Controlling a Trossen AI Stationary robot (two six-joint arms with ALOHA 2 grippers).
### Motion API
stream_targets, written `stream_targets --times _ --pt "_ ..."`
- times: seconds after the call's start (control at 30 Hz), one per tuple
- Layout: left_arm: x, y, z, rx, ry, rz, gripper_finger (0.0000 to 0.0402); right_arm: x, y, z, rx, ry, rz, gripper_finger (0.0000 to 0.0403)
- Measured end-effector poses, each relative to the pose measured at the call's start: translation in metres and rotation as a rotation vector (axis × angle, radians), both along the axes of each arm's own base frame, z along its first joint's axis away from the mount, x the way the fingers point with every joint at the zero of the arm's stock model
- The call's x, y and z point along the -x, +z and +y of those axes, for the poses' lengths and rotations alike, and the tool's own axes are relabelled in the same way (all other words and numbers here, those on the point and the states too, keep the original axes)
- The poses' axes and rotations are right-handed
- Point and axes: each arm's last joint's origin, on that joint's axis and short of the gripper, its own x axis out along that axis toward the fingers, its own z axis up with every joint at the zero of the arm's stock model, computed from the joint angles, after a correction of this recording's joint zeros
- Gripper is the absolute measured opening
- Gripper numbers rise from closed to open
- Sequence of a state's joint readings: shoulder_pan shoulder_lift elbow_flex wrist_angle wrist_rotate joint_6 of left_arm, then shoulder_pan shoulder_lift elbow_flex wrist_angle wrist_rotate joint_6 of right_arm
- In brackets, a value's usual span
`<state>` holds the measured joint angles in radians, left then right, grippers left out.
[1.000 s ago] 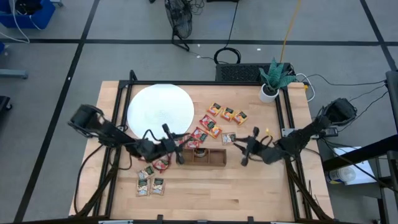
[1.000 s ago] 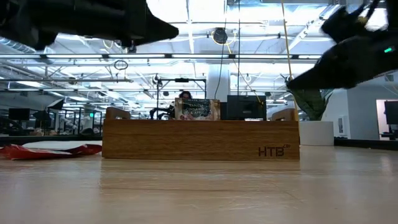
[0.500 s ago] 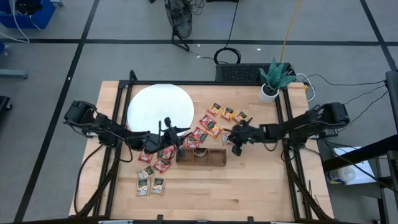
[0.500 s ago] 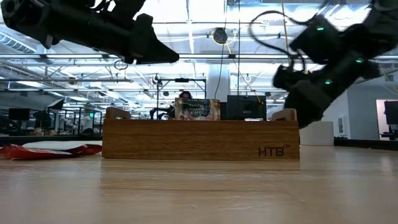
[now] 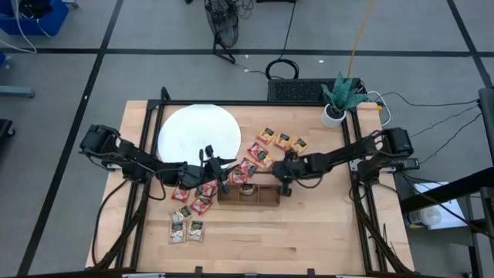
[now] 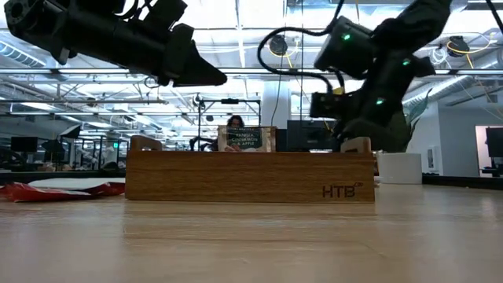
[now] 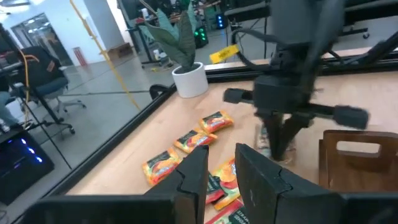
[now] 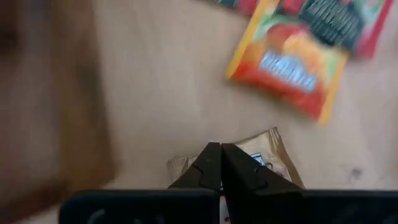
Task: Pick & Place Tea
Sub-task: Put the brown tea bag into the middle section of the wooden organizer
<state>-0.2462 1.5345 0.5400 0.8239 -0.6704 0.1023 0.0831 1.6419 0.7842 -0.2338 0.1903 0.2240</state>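
Red, orange and pale tea sachets lie flat on the table: orange ones [image 5: 282,140] at the back, red ones [image 5: 247,166] behind the wooden tray [image 5: 248,193], pale ones [image 5: 185,228] in front. One sachet [image 6: 244,139] stands in the tray. My right gripper [image 5: 283,179] is shut and points down at a pale sachet [image 8: 261,155] by the tray's right end. My left gripper [image 7: 221,165] hovers nearly level over the red sachets near the tray's left end, slightly open, with nothing showing between its fingers. My right gripper's shut fingertips [image 8: 211,155] stand at the far edge of the pale sachet [image 8: 273,140], coming from above and pointing steeply down. The sachet lies flat on the table. Whether the tips touch it, I cannot tell.
A white disc [image 5: 198,133] lies at the back left. A potted plant [image 5: 337,104] stands at the back right corner. Black frame rails [image 5: 357,154] run along the table's sides. Bare wood shows in front of the tray.
My right gripper has come down by the tray's right end and has tipped from nearly level to pointing steeply down. My left gripper has drawn a little toward the far edge, off the tray's left end.
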Motion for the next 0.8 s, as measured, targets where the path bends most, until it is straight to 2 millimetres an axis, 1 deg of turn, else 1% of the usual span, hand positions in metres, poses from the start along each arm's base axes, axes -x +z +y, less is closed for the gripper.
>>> stream_targets --times 0.17,0.27,0.4,0.5,0.53,0.6,0.73,0.8 --pt "0.000 -0.001 0.001 -0.001 0.002 0.006 0.0088 0.017 0.014 0.016 -0.036 -0.004 0.052 0.0000" --pt "0.000 -0.001 0.001 0.000 0.004 0.005 0.0088 0.027 0.023 0.024 -0.114 -0.005 0.071 0.0000" --pt "0.000 -0.001 0.001 0.005 0.005 0.003 0.0088 0.032 0.034 0.044 -0.226 0.099 0.049 0.0000" --pt "0.000 -0.001 0.001 0.011 0.006 0.000 0.0088 0.035 0.038 0.061 -0.255 0.201 0.017 0.0000" --pt "0.000 -0.001 0.001 0.012 0.006 0.000 0.0088 0.036 0.039 0.065 -0.242 0.211 0.009 0.0000" --pt "0.000 -0.001 0.001 0.013 0.006 -0.001 0.0088 0.039 0.039 0.068 -0.167 0.154 0.001 0.0000" --pt "0.000 0.000 0.001 0.024 0.009 -0.008 0.0088 0.041 0.037 0.057 0.072 -0.071 -0.048 0.0000" --pt "0.000 0.000 0.001 0.026 0.009 -0.009 0.0088 0.041 0.036 0.052 0.155 -0.143 -0.070 0.0000"
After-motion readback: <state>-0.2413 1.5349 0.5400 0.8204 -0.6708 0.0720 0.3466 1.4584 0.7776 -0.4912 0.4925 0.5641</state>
